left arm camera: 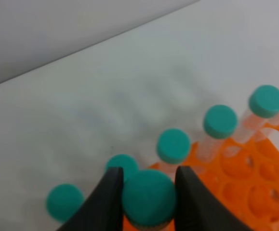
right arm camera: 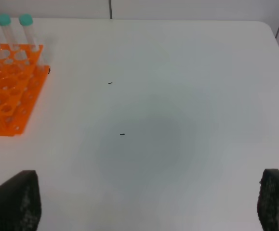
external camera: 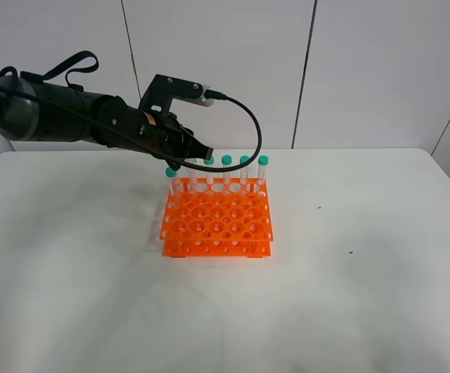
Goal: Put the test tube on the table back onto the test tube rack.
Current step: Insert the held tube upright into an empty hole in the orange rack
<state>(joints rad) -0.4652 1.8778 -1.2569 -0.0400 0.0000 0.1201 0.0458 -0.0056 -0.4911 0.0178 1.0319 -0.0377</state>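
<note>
1. The left gripper (left arm camera: 149, 179) is clenched on the test tube (left arm camera: 149, 199). Its two black fingers (left arm camera: 108, 204) press against either side of the teal cap.
2. The test tube is therefore off the bench (external camera: 364, 272) and held above the orange rack (external camera: 217, 221), over the rack's side nearest the far edge of the bench. The cap hides the rest of the tube, so I cannot tell whether its tip has entered a hole.
3. In the high view the left gripper (external camera: 197, 149) reaches in from the left edge of the bench and hangs over the left part of the rack's far row.
4. The other tubes (external camera: 245, 167) stand upright in that far row, teal caps up. In the left wrist view their caps (left arm camera: 220, 121) run in a line just beside the held one.
5. The rack sits near the middle of the bench, a little toward the far edge. The rest of its holes, toward the near edge, are open.
6. The right gripper (right arm camera: 149, 173) is released, its dark fingers (right arm camera: 11, 202) spread wide with nothing between them. It hangs over bare bench well apart from the rack (right arm camera: 9, 91), toward the right edge.
7. Two small dark specks (right arm camera: 122, 134) lie on the bench to the right of the rack.
</note>
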